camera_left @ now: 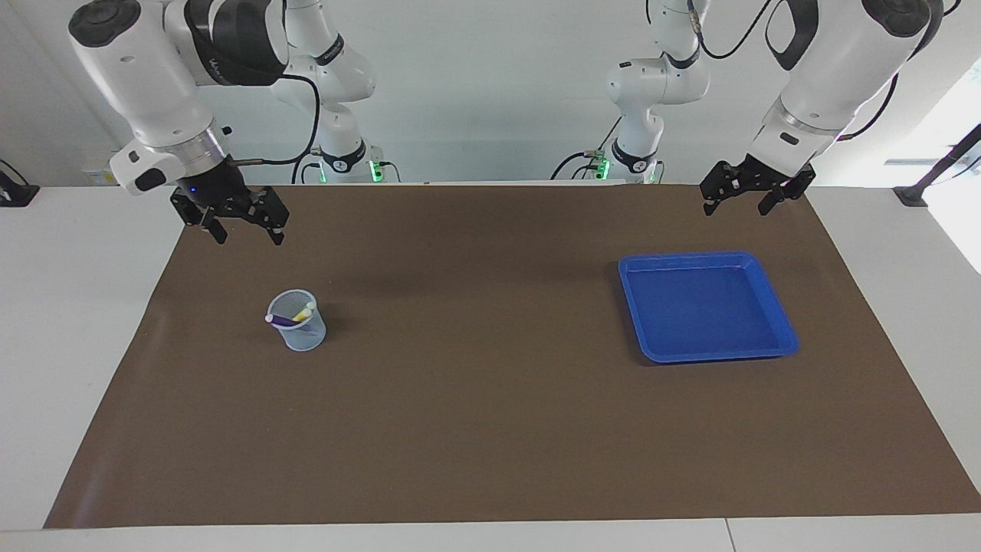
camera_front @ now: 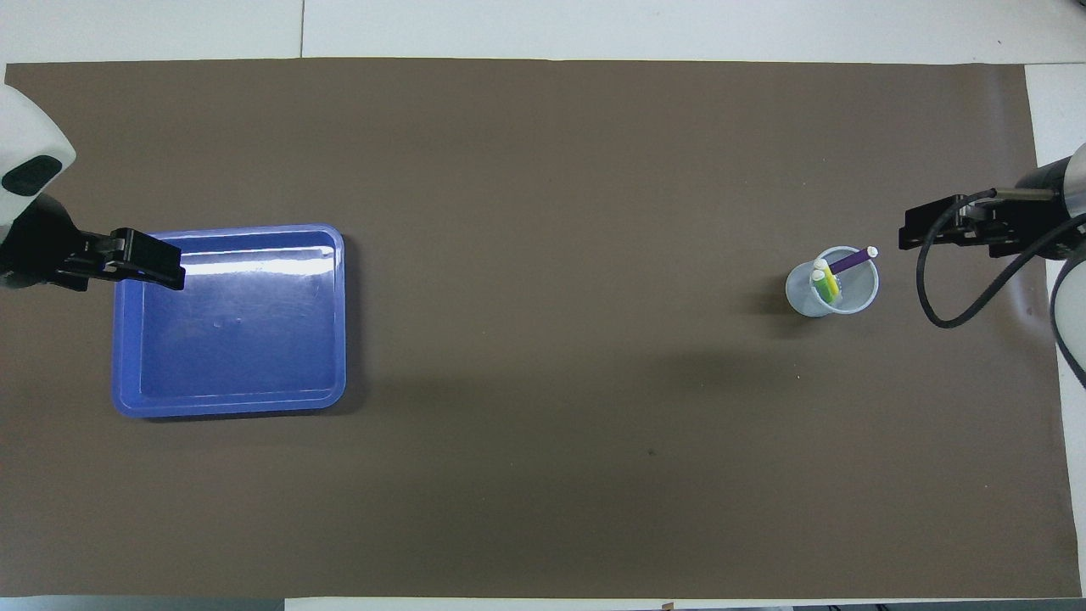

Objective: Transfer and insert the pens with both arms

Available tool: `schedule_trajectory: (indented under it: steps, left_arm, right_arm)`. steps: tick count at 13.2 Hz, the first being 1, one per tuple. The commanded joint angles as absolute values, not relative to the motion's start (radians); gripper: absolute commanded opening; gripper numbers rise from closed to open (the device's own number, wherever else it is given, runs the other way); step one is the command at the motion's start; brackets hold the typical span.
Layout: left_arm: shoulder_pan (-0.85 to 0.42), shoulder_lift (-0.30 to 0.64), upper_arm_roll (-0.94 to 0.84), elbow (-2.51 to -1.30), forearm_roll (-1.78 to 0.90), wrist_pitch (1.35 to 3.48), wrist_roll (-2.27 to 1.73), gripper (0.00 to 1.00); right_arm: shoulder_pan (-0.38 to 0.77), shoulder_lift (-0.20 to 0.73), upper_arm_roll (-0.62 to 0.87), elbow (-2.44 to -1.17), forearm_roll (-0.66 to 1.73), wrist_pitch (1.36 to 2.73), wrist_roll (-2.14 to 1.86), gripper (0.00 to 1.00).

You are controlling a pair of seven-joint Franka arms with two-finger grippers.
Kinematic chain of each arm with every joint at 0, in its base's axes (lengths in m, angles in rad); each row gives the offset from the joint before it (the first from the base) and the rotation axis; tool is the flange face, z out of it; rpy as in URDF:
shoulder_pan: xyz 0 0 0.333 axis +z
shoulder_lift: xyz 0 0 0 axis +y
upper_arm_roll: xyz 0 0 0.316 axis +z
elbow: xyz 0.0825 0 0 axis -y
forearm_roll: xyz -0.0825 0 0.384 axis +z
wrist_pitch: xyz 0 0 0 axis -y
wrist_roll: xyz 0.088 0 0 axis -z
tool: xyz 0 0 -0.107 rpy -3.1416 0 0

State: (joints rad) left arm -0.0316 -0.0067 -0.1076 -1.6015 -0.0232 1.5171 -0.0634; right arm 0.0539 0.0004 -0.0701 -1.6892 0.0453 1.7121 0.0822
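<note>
Three pens stand tilted in a pale blue mesh cup [camera_left: 297, 331] [camera_front: 802, 293] on the brown mat, toward the right arm's end. The purple pen [camera_left: 282, 319] [camera_front: 851, 260] leans over the rim, and the yellow pen [camera_left: 303, 313] [camera_front: 831, 286] and green pen [camera_front: 820, 287] rest beside it. My right gripper [camera_left: 247, 236] [camera_front: 906, 233] hangs open and empty over the mat, up and apart from the cup. Over the mat's edge by the blue tray, my left gripper [camera_left: 736, 208] [camera_front: 176, 271] is open and empty too.
An empty blue tray [camera_left: 636, 264] [camera_front: 229, 231] lies on the mat [camera_left: 490, 429] toward the left arm's end. A thin black stand [camera_left: 935, 172] is fixed at that end of the white table. A black cable loops below the right wrist.
</note>
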Motion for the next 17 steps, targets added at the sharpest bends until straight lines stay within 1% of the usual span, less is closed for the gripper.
schedule_trajectory:
  steps: [1, 2, 4, 10, 12, 17]
  left_arm:
    - [-0.034, -0.015, -0.101, -1.598, -0.006, 1.508, -0.054, 1.0]
    - [-0.034, -0.015, -0.101, -1.598, -0.006, 1.506, -0.054, 1.0]
    - [-0.035, -0.015, -0.101, -1.598, -0.006, 1.508, -0.054, 1.0]
    - [-0.034, -0.015, -0.101, -1.598, -0.006, 1.506, -0.054, 1.0]
    - [-0.035, -0.015, -0.101, -1.598, -0.006, 1.508, -0.054, 1.0]
    - [-0.034, -0.015, -0.101, -1.598, -0.006, 1.506, -0.054, 1.0]
  right_arm:
    - [0.037, 0.002, -0.054, -1.674, 0.042, 1.674, 0.098, 1.0]
    - [0.037, 0.0, -0.052, -1.674, 0.016, 1.667, 0.098, 1.0]
    - [0.034, -0.003, -0.002, -1.674, -0.061, 1.66, 0.098, 1.0]
    - [0.026, -0.008, 0.009, -1.674, -0.043, 1.658, 0.098, 1.0]
    - [0.026, -0.008, -0.003, -1.674, 0.012, 1.663, 0.104, 1.0]
    - [0.026, -0.008, -0.011, -1.674, 0.012, 1.657, 0.106, 1.0]
